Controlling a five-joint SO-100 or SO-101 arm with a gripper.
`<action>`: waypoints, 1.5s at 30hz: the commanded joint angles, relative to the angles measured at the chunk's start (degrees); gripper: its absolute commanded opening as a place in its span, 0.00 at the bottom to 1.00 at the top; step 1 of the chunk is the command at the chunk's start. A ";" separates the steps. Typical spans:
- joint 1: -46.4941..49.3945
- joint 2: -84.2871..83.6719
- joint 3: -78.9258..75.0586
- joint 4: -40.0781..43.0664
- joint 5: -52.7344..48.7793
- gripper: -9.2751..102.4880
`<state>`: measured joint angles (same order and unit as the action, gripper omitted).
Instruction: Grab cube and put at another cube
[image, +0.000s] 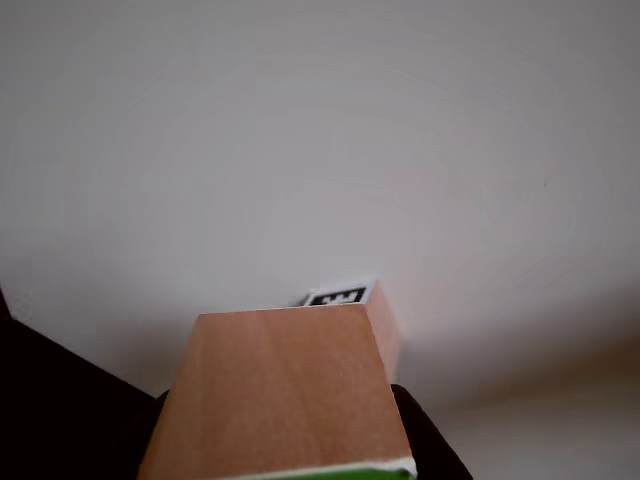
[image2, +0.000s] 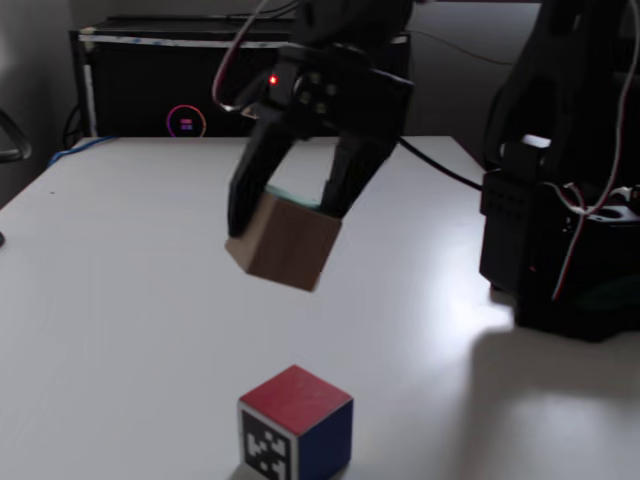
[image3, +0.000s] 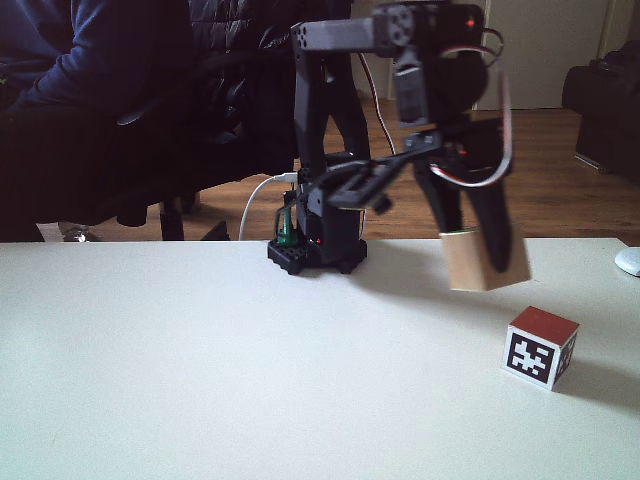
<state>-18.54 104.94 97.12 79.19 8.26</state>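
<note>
Carrying step: the gripper (image2: 292, 205) holds the cube (image2: 284, 242) in the air above the table (image2: 120, 290), so by my reading the grab is done and the transfer toward another cube (image2: 296, 425) is in hand.
Finger state: the two dark fingers (image2: 250, 180) are clamped on the cube's upper sides, one on each flank, in a fixed view.
Cube attitude: tilted, with one corner lowest; plain wood faces outward, and a sliver of green shows at its top between the fingers.
Cube place: off the table, nearer the far side than the tagged one, and apart from it; in a fixed view (image3: 484, 258) it hangs up and left of the target.
Target place: another cube (image3: 542, 346) rests on the table near the front edge, red face up, black-and-white tag facing the camera.
Other view: the held cube's wood face (image: 285, 395) fills the lower middle, green edge at the bottom, and the tag (image: 338, 296) peeks just past its far edge.
Next move, as I judge it: bring the arm nearer and lower, level the tilt, then release just beside or on the target.
Risk: a tilted release may let it roll or knock the tagged cube.
</note>
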 joint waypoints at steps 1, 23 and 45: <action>-3.96 -1.58 -1.93 -0.26 0.88 0.15; -10.46 -19.07 -16.96 0.97 4.31 0.15; -10.02 -24.87 -19.34 0.97 3.25 0.42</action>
<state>-28.65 79.63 80.33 79.80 11.78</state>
